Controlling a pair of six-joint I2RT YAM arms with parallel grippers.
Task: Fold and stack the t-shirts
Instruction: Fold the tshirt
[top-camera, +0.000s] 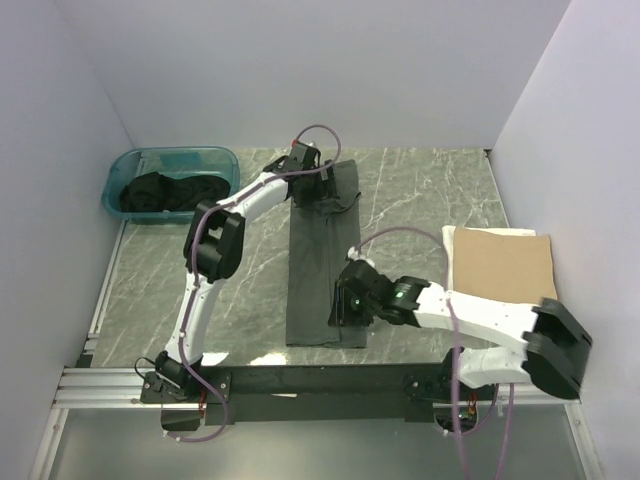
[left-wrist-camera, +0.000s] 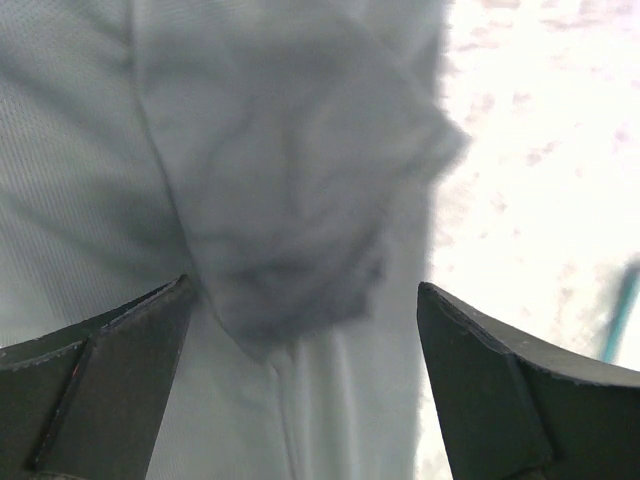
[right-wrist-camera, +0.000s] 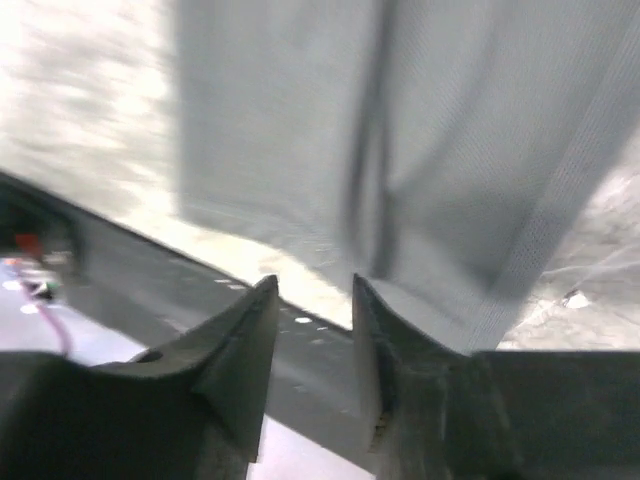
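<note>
Left wrist view, blurred. Our left gripper stands with its jaws wide apart: two dark fingers enter at the lower corners, with nothing between them. Below lies the grey t-shirt, filling the left and middle of the frame. A darker, bunched flap of the same cloth sits on it at centre, its crumpled lower edge just above the gap between the fingers. To the right we see the table, washed out, with faint marbling. A thin teal streak shows at the right edge; we cannot tell what it is.
</note>
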